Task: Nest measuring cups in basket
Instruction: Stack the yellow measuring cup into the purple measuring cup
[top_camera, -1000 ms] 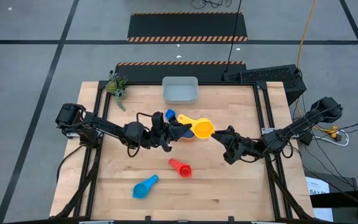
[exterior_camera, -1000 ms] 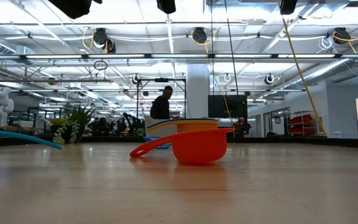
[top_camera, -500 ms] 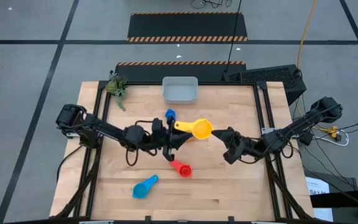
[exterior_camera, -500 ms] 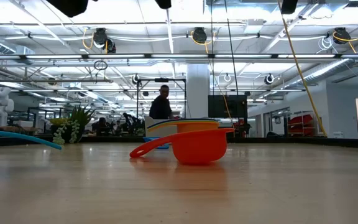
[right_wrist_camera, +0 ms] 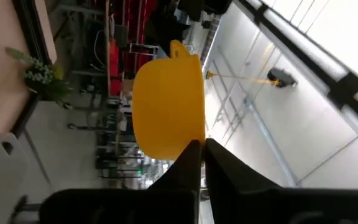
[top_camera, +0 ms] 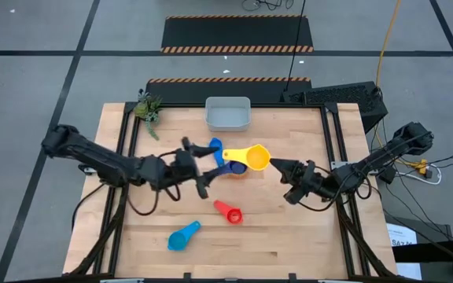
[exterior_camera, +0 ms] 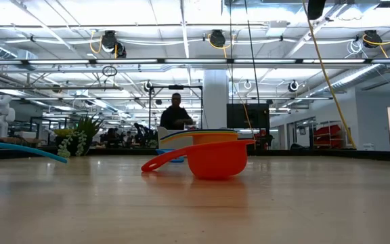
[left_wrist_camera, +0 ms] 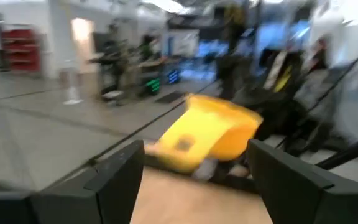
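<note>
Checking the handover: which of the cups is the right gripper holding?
The yellow cup. The right gripper is shut on its rim and holds it over the table; the red cup and light blue cup lie loose nearer the front edge.

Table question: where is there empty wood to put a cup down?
Bare wood lies near the front right corner, right of the red cup, and at the back right beside the basket. The middle is crowded: the yellow cup, the left gripper and the right gripper.
</note>
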Motion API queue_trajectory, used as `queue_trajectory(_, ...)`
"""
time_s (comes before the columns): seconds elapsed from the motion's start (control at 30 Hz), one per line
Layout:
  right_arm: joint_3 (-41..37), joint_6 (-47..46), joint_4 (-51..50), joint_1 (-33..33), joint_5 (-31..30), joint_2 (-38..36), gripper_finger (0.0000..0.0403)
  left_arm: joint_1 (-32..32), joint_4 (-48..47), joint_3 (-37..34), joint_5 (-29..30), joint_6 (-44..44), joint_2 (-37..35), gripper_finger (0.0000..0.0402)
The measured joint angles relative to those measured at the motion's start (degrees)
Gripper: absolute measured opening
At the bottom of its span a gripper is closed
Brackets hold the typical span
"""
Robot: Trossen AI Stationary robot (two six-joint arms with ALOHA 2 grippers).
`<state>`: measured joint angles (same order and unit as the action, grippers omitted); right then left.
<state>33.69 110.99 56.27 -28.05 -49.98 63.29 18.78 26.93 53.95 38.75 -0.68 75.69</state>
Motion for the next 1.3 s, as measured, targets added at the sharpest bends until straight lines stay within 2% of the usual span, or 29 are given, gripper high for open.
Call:
queue_trajectory(0.07, 0.0, -2.5, 0.1, 0.0, 0.0, 0.0, 0.0000, 1.2, -4.0, 0.0, 3.2, -1.9, -2.3, 0.0289)
queue_trajectory(0.17, 0.0, -6.8, 0.0, 0.0, 0.0, 0.0, 0.0000, 2.7, -6.9, 0.0, 4.5, -7.4, -4.1, 0.0289)
queue_trajectory(0.37, 0.0, -23.0, 0.3, 0.0, 0.2, 0.0, 0.0000, 5.9, -7.6, 0.0, 8.8, -28.1, -4.4, 0.0289)
queue_trajectory(0.57, 0.0, -38.5, 0.3, 0.7, 0.5, 0.0, 0.0000, 6.5, -7.9, 0.0, 9.3, -45.8, -4.4, 0.0289)
queue_trajectory(0.67, 0.0, -46.8, -0.6, 1.4, 0.8, 0.0, 0.0000, 6.5, -8.0, 0.0, 9.0, -51.4, -4.4, 0.0289)
queue_trajectory(0.73, 0.0, -52.2, -3.6, 2.0, 3.4, 0.0, 0.0000, 6.0, -7.9, 0.0, 7.7, -53.2, -4.4, 0.0289)
queue_trajectory(0.87, -0.1, -62.4, -11.0, 3.6, 14.5, 0.2, 0.0000, 4.6, -7.9, 0.0, 1.6, -54.3, -4.4, 0.0289)
queue_trajectory(0.93, -0.1, -67.6, -11.6, 4.3, 17.3, 1.2, 0.0000, 4.0, -7.9, 0.0, -1.5, -54.1, -4.4, 0.0289)
queue_trajectory(1.1, -0.1, -73.8, -7.8, 4.5, 16.2, 5.1, 0.0000, 3.5, -11.3, 0.0, -8.5, -53.0, -4.3, 0.0289)
queue_trajectory(1.3, -0.1, -72.9, -0.8, 4.5, 15.4, 10.3, 0.0000, 3.8, -13.3, 0.0, -8.8, -51.1, -4.3, 0.0288)
